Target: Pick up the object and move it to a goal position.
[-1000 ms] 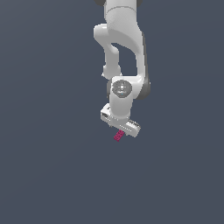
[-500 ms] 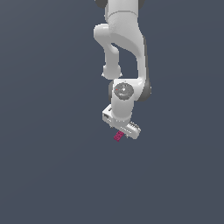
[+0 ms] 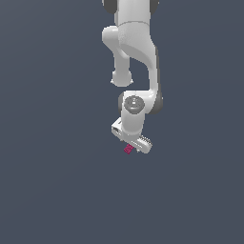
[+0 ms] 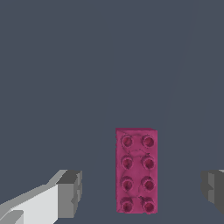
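Brick [image 4: 136, 170], magenta-pink, eight studs: lies between your claw [image 4: 144, 190] fingers [image 4: 70, 192], untouched. Claw spread apart, gaps both sides.

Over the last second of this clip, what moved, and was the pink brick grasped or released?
Little changed. The arm shifted slightly: its upper links moved a bit toward the exterior view's bottom edge, while the claw stayed low over the pink brick. Nothing was grasped or released: in the wrist view the brick lies between the open fingers, touching neither. The brick kept its place.
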Robot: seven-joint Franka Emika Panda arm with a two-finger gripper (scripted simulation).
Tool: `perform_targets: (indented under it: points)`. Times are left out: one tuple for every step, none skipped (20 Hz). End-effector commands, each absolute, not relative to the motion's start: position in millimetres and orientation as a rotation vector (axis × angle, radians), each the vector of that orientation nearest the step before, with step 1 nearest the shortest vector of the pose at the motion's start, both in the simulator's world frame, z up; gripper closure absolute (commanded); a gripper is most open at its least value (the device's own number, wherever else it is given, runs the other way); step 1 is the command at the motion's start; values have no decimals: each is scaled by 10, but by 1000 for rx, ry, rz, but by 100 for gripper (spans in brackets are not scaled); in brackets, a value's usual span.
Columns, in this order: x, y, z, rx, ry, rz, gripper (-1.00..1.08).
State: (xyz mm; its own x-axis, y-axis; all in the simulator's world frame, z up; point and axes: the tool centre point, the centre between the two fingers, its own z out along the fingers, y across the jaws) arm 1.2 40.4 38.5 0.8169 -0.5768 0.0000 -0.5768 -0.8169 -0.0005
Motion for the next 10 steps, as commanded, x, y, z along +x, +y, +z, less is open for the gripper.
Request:
perform_targets:
  points:
    - [4,405,256,-2994,952,1,-92]
    - [4,403,217,-2994,953,0,-92]
    - [5,404,184,-2994,953,0,-92]
    - [6,406,158,-2994,953,0,-92]
    - [9,403,141,-2993,954,0,-92]
    - [12,403,129,-2993,954,0,-92]
    - [15,403,122,-2993,954,0,-92]
    - [16,404,121,-2993,954,0,-92]
    - [16,404,121,-2993,954,0,108]
    - [16,404,121,-2993,954,0,108]
